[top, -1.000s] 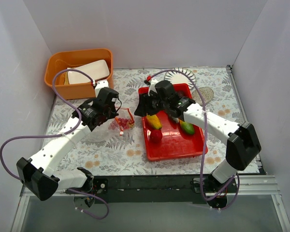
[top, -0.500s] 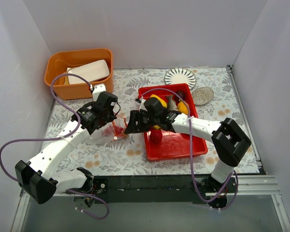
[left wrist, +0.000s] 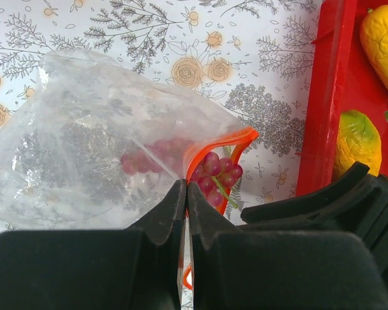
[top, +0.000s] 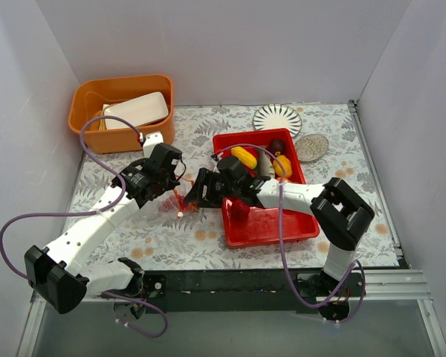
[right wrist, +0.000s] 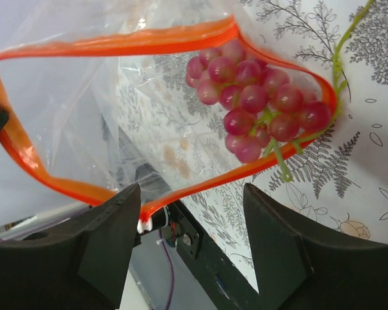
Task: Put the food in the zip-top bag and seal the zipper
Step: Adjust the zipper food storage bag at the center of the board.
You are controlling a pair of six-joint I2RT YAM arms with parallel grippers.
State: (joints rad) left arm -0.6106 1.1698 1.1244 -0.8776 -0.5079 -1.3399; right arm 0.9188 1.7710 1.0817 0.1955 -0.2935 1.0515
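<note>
1. on the flower-printed tablecloth (top: 171,238), seen from above, the zip-top bag (top: 180,201) lies crumpled just left of the glossy red tray (top: 279,223). the left gripper (top: 177,192) and the right gripper (top: 196,195) meet at it from either side. a round red apple (top: 240,211) and an oval yellow mango (top: 244,157) lie in the tray.
2. at the left wrist, the left gripper (left wrist: 185,200) has its black wedge fingers pressed together on the bag's edge. the clear film (left wrist: 97,148) is crinkly. the thin orange-red zipper (left wrist: 227,141) curves open around smooth purple grapes (left wrist: 215,173).
3. at the right wrist, the right gripper (right wrist: 193,226) stands wide, gripping nothing. the zipper (right wrist: 116,44) makes an open loop, its lower lip passing between the blunt fingers (right wrist: 110,245). the grapes (right wrist: 255,97), on a green stem, lie inside that loop.
</note>
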